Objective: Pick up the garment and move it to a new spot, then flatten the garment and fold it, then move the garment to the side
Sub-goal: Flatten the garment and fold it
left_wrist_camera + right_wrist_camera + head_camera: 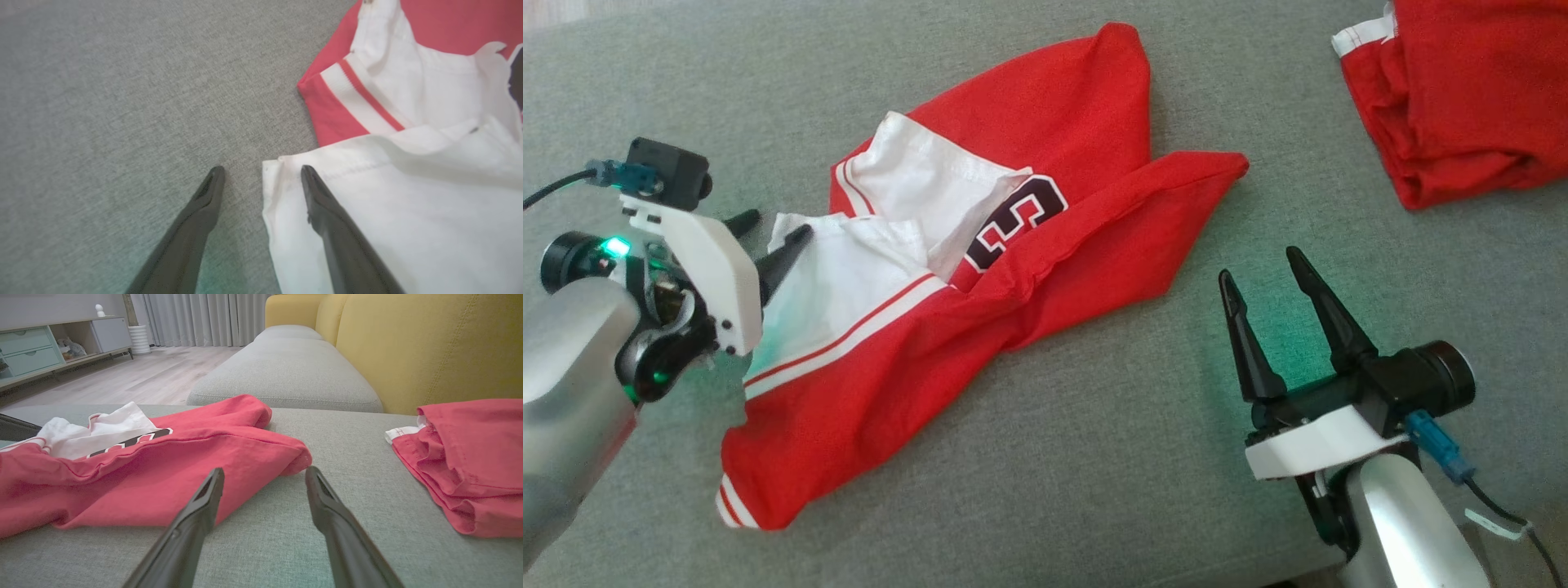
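Note:
A red and white garment (980, 269) with a dark printed number lies crumpled across the grey cushion (1094, 457). My left gripper (772, 233) is open at its left edge: in the left wrist view one finger rests over the white corner (286, 192) and the other over bare cushion, the gripper (261, 171) straddling the hem. My right gripper (1262, 278) is open and empty, standing on the cushion right of the garment's red tip (294, 457), fingers (212, 490) pointing towards it without touching.
A second red garment (1462, 90) lies bunched at the far right (470, 457). A yellow sofa back (429, 347) rises behind it, with another grey cushion (286, 371) beyond. Wooden floor and a low cabinet (36, 351) lie past the cushion's edge.

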You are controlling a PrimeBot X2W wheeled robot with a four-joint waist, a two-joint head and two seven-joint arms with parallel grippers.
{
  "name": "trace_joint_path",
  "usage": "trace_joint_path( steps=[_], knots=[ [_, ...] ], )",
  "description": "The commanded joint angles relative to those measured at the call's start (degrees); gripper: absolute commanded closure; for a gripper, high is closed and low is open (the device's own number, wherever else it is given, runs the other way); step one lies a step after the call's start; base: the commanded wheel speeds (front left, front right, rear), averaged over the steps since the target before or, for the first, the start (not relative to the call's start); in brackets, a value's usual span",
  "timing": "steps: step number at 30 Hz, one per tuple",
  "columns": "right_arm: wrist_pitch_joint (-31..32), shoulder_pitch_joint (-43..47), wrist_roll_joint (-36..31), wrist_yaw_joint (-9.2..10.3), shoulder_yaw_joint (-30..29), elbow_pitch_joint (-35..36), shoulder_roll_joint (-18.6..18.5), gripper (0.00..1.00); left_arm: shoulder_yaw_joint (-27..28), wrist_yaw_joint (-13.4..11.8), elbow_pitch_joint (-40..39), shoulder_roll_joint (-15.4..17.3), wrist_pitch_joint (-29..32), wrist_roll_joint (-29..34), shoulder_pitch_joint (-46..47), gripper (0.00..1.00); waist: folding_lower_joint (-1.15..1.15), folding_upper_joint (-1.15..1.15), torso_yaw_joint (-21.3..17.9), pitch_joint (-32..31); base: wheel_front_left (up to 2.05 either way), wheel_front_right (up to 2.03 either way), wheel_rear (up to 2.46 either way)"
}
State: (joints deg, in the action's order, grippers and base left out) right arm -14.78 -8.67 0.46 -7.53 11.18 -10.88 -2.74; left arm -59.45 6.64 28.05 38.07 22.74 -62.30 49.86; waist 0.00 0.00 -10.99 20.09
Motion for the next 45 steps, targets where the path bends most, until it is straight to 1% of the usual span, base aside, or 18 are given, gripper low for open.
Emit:
trace_joint_path(
  steps=[1,2,4,7,10,13,16,18,21,23,26,29,33,34,35,36,38,45],
  knots=[
    [-0.2,-0.9,0.4,0.04,1.4,1.6,-0.1,0.0,1.3,0.4,-0.3,1.4,0.7,-0.5,1.7,0.64,0.0,0.0,-0.2,0.0,0.0,0.0,0.0],
    [-0.2,-1.1,0.4,0.04,1.4,1.6,-0.1,0.0,1.1,0.5,-0.3,1.4,0.6,-0.6,1.7,1.0,0.0,0.0,-0.2,0.1,0.0,0.0,0.0],
    [-0.2,-1.3,0.4,0.04,1.1,1.7,-0.1,0.0,0.7,0.6,-0.4,1.5,-0.8,0.5,2.2,1.0,0.0,0.0,-0.3,0.1,0.0,0.0,0.0],
    [-0.2,-1.4,-0.1,0.04,0.4,1.7,-0.1,0.0,0.6,0.7,-0.8,2.8,-5.7,3.9,3.6,1.0,0.0,0.0,-0.1,-0.1,0.0,0.0,0.0],
    [-0.2,-1.7,-0.7,0.04,-0.8,1.4,-0.1,0.0,0.8,0.6,-1.8,5.0,-10.9,8.1,5.2,1.0,0.0,0.0,0.9,-0.4,0.0,0.0,0.0],
    [-0.2,-2.1,-1.1,0.04,-1.9,1.1,-0.8,0.0,1.4,-0.5,-4.4,7.6,-14.3,11.1,6.2,1.0,0.0,0.0,2.4,-0.9,0.0,0.0,0.0],
    [-0.2,-2.8,-0.3,0.04,-2.8,0.5,-2.4,0.0,2.0,-1.7,-8.0,10.2,-16.1,13.0,6.9,1.0,0.0,0.0,4.2,-1.2,0.0,0.0,0.0],
    [-0.2,-3.7,0.4,0.04,-2.9,-0.1,-4.0,0.0,2.3,-2.6,-10.6,11.5,-16.7,14.2,7.3,1.0,0.0,0.0,5.4,-1.2,0.0,0.0,0.0],
    [-0.2,-5.4,2.3,0.04,-2.6,-2.1,-6.7,0.0,2.6,-3.7,-14.0,12.6,-17.1,15.0,7.6,1.0,0.0,0.0,6.8,-0.9,0.0,0.0,0.0],
    [-0.2,-6.9,4.6,0.04,-2.2,-4.0,-8.5,0.0,2.6,-4.3,-15.6,13.0,-16.9,15.3,7.7,1.0,0.0,0.0,7.5,-0.7,0.0,0.0,0.0],
    [-0.2,-9.5,11.1,0.04,-1.9,-8.2,-10.5,0.0,2.5,-4.9,-17.1,13.1,-16.7,15.7,7.8,1.0,0.0,0.0,8.3,-0.3,0.0,0.0,0.0],
    [-0.2,-12.4,17.8,0.04,0.9,-13.2,-13.4,0.0,2.3,-5.2,-18.0,13.2,-16.3,16.0,8.0,1.0,0.0,0.0,8.8,0.0,0.0,0.0,0.0],
    [-0.2,-16.2,22.8,0.04,5.4,-18.8,-17.3,0.0,2.1,-5.4,-18.6,13.7,-15.9,16.5,8.3,1.0,0.0,0.0,9.4,0.5,0.0,0.0,0.0],
    [-0.2,-17.0,23.3,0.04,6.6,-19.8,-18.1,0.0,2.1,-5.4,-18.8,13.8,-15.8,16.6,8.4,1.0,0.0,0.0,9.5,0.6,0.0,0.0,0.0],
    [-0.2,-17.0,23.3,0.04,6.6,-19.8,-18.1,0.0,2.1,-5.4,-18.8,13.8,-15.8,16.6,8.4,1.0,0.0,0.0,9.5,0.6,0.0,0.0,0.0],
    [-0.2,-18.7,24.1,0.04,9.0,-21.7,-19.1,0.0,2.1,-5.5,-19.0,14.2,-15.7,16.6,8.5,1.0,0.0,0.0,9.7,0.8,0.0,0.0,0.0],
    [-0.2,-20.2,24.3,0.04,11.5,-23.2,-19.9,0.0,2.1,-5.6,-19.3,14.5,-15.5,16.7,8.6,1.0,0.0,0.0,9.8,1.0,0.0,0.0,0.0],
    [-0.2,-24.6,25.1,0.04,18.1,-27.5,-21.7,0.0,1.9,-5.8,-20.3,15.0,-14.9,16.8,8.6,1.0,0.0,0.0,10.6,1.1,0.0,0.0,0.0]
  ],
)
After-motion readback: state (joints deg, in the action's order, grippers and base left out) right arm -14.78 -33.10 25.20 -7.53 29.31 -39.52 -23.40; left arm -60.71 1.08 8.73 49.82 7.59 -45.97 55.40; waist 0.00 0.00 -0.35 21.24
